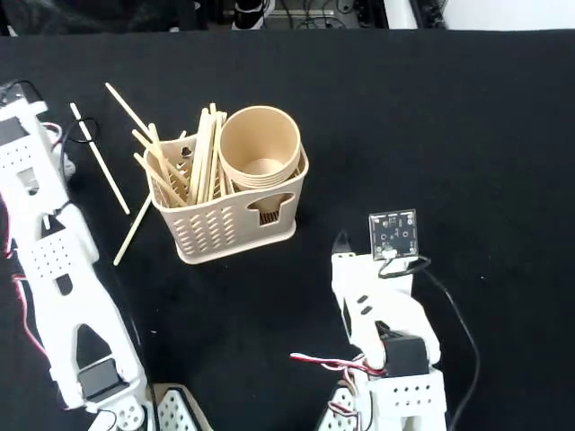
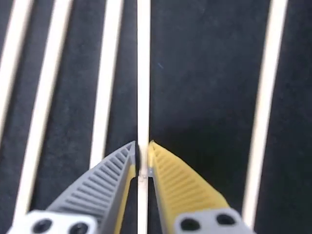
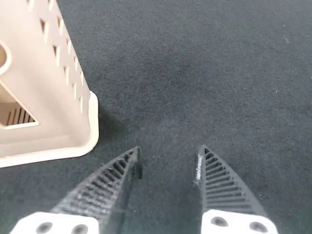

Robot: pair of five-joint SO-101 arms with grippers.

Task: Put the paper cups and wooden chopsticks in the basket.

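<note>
Black tabletop (image 1: 467, 135) surrounds the open right end effector (image 3: 169, 152); left end effector (image 2: 142, 147) pinches a chopstick (image 2: 143, 73).

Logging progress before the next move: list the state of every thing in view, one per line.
Basket: upright, holding cups and chopsticks.
Cups: nested, upright in the basket.
Chopsticks in basket: standing, leaning.
Loose chopsticks: outside the basket, on the table.
Left gripper: shut on a chopstick.
Right gripper: open, empty, beside the basket.
</note>
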